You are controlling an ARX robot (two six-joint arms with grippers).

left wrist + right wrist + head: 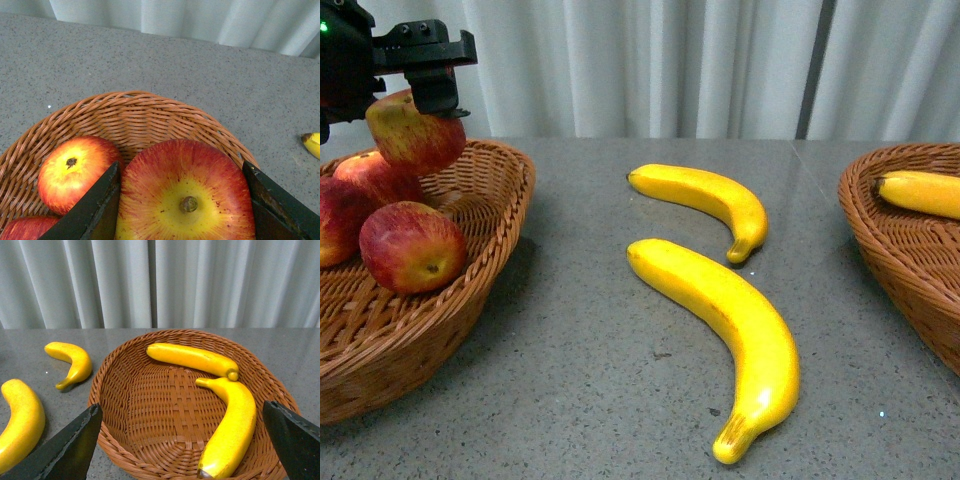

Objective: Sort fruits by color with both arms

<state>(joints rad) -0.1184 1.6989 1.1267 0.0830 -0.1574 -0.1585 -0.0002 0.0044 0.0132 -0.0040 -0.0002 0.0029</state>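
My left gripper [428,88] is shut on a red-and-yellow apple [415,131] and holds it over the back of the left wicker basket [490,215]; the held apple fills the left wrist view [186,197] between the jaws. Three more apples [412,246] lie in that basket. Two bananas lie on the grey table: a small one [705,200] farther back and a long one [725,325] nearer. The right basket [905,250] holds a banana [920,192]. My right gripper [182,450], open and empty, hangs over that basket [135,400], which holds two bananas [192,359] [231,422].
A pale curtain [670,60] closes off the back of the table. The grey tabletop [580,330] lies between the two baskets. In the right wrist view the two loose bananas [70,360] [20,420] lie beside the basket.
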